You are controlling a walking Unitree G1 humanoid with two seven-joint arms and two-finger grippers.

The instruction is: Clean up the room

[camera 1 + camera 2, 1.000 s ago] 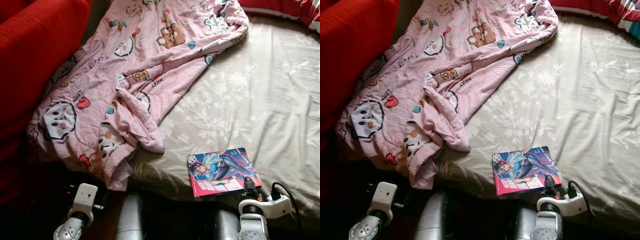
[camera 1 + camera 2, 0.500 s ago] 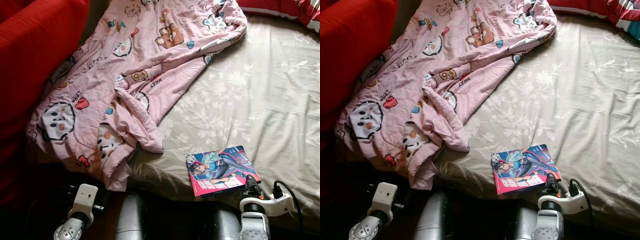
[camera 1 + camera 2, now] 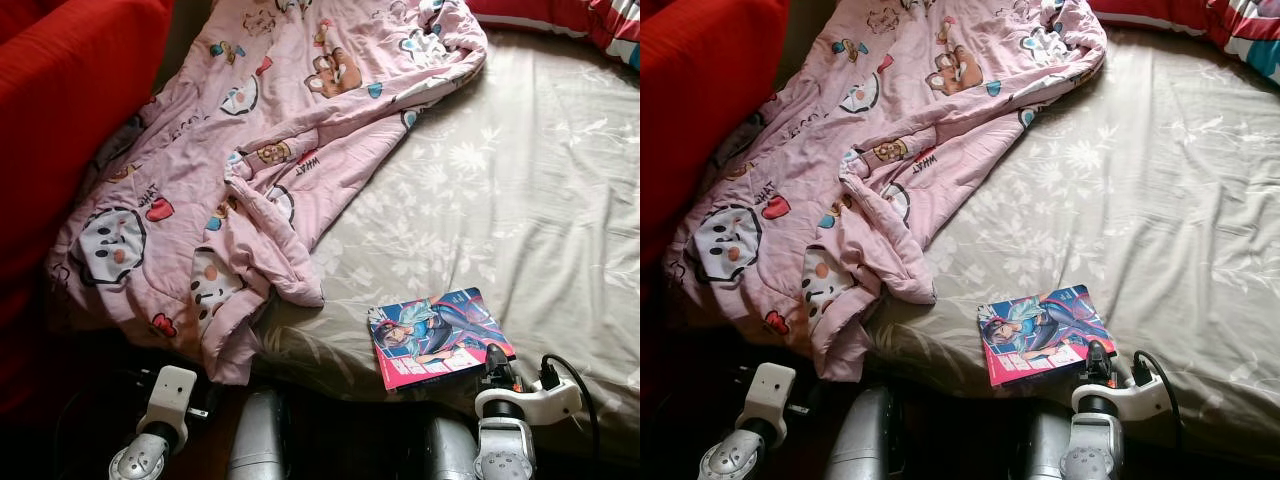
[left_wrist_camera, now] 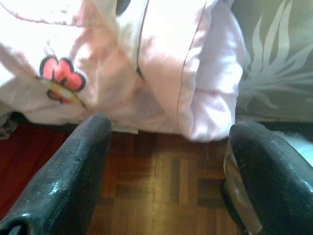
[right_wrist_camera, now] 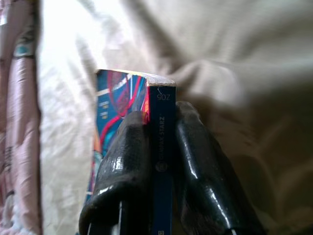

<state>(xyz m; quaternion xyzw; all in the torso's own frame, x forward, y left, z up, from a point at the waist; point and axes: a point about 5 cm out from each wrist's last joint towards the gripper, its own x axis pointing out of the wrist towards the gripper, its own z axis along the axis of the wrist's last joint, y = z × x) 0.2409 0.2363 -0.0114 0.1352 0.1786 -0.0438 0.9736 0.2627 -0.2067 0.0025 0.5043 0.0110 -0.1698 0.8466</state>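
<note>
A comic book (image 3: 436,335) with a blue and pink cover lies near the front edge of the bed (image 3: 540,180). My right gripper (image 5: 161,127) is shut on the book's spine (image 5: 163,147), one black finger on each side, at the book's near right corner (image 3: 492,358). A crumpled pink cartoon-print blanket (image 3: 260,150) covers the bed's left part and hangs over the front edge. My left gripper (image 4: 166,161) is open, low beside the bed, over the wooden floor (image 4: 161,196) just below the blanket's hanging hem (image 4: 195,98).
A red sofa or cushion (image 3: 60,130) stands at the left against the bed. Red striped pillows (image 3: 590,20) lie at the far right corner. The grey floral sheet to the right of the blanket is bare except for the comic book.
The book has shifted slightly left and away along the sheet with my right gripper on it. The view has also drifted a little; the left arm stays put.
</note>
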